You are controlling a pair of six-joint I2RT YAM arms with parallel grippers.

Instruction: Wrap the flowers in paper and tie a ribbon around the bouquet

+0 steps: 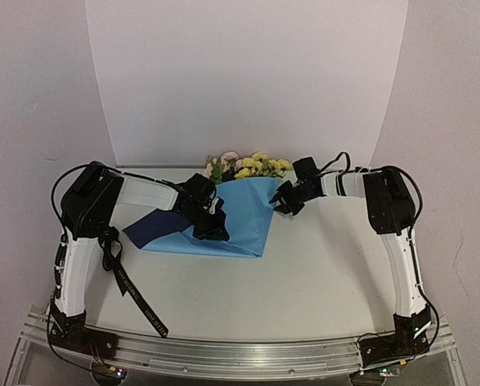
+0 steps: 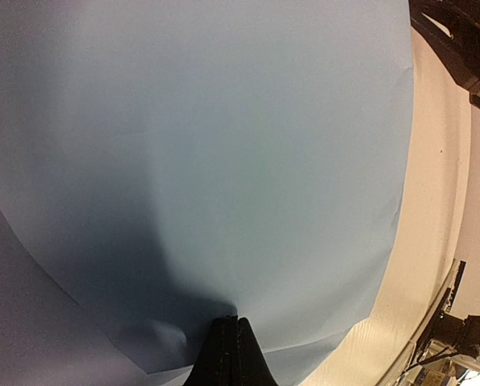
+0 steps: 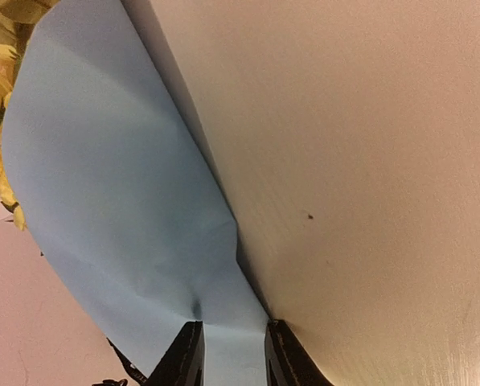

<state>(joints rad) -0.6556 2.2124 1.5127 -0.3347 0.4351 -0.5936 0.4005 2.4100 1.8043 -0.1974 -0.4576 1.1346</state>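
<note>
Trailing from beside the left arm to the worktop's (image 1: 320,289) near edge, the ribbon (image 1: 135,293) lies apart from the paper (image 1: 244,217), with open surface toward the near right corner. Farther in, the left hand (image 1: 213,227) is clenched on the paper beside its navy flap, while the right hand (image 1: 286,201) straddles the paper's right edge, fingers apart and not pinching. The flowers (image 1: 252,165) poke from the paper at the far edge.

Blue paper (image 1: 244,213), yellow flowers (image 1: 252,166), perhaps-lettered black ribbon (image 1: 143,303)
</note>
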